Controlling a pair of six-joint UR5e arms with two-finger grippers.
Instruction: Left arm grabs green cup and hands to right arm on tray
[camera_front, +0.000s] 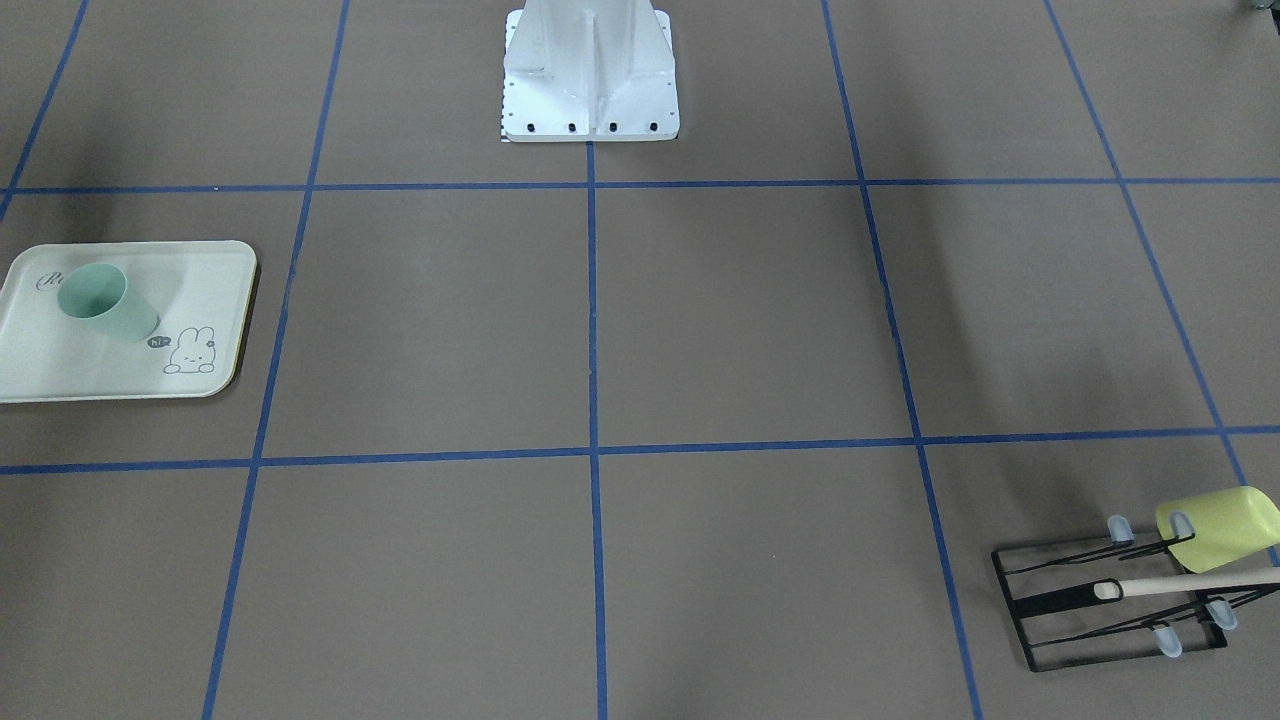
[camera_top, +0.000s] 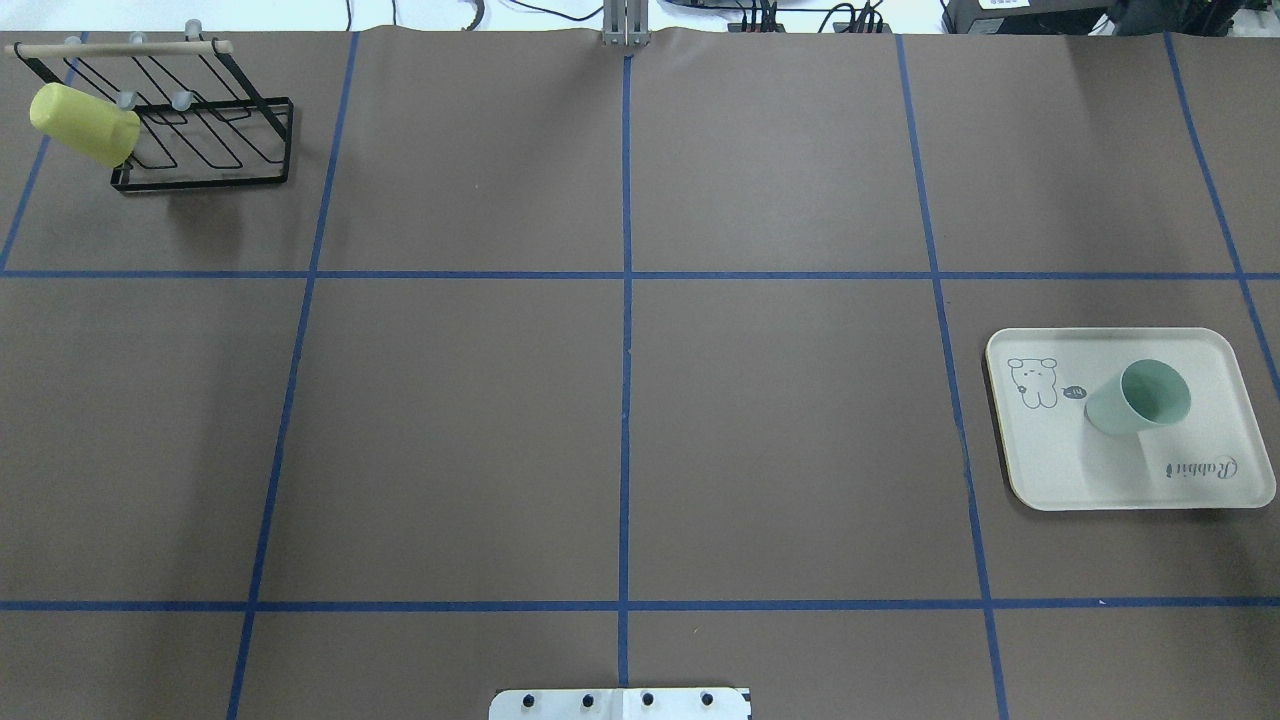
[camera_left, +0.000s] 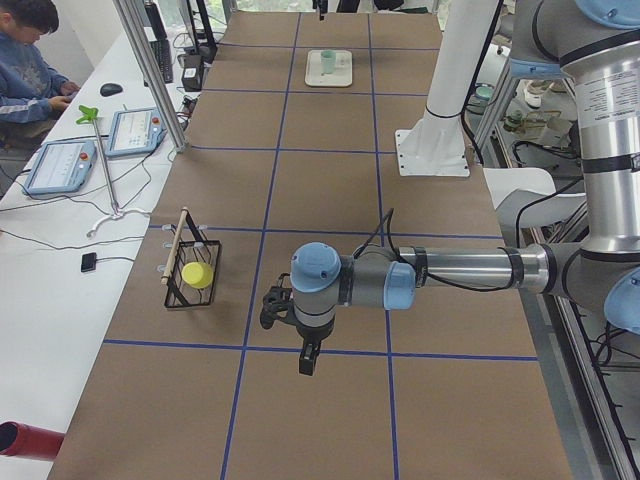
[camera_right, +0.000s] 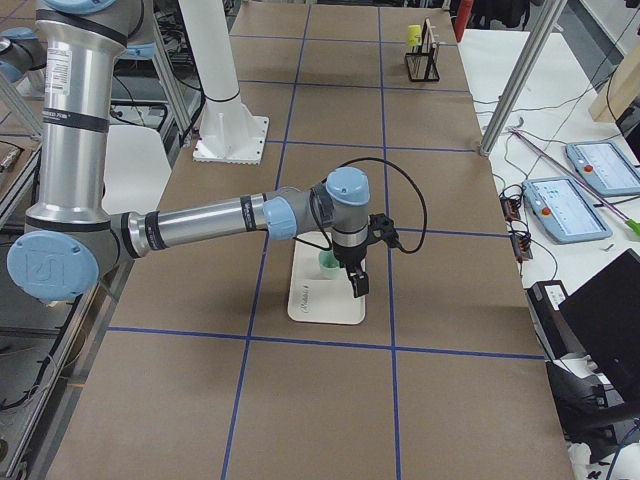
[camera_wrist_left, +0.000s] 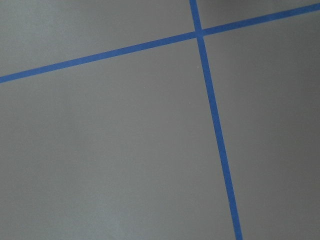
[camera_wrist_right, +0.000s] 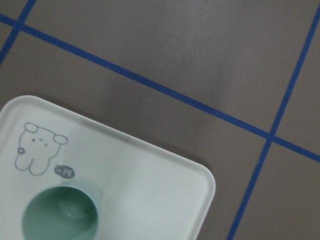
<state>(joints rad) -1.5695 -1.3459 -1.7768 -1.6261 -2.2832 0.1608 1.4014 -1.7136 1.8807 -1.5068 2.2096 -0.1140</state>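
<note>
The pale mint-green cup (camera_top: 1140, 398) stands upright, mouth up, on the cream "Rabbit" tray (camera_top: 1060, 460) at the table's right side. Both also show in the front-facing view, cup (camera_front: 100, 300) on tray (camera_front: 215, 270), and in the right wrist view, cup (camera_wrist_right: 60, 212) on tray (camera_wrist_right: 150, 180). My right gripper (camera_right: 357, 283) hangs above the tray (camera_right: 325, 300), just beside the cup (camera_right: 328, 262); I cannot tell if it is open or shut. My left gripper (camera_left: 308, 360) hangs over bare table on the left side, far from the cup (camera_left: 328, 62); its state cannot be told.
A yellow-green cup (camera_top: 85, 125) sits on a black wire rack (camera_top: 210, 130) with a wooden bar at the far left corner, also in the front-facing view (camera_front: 1220, 525). The robot's white base plate (camera_top: 620, 703) is at the near edge. Blue tape lines grid the brown table.
</note>
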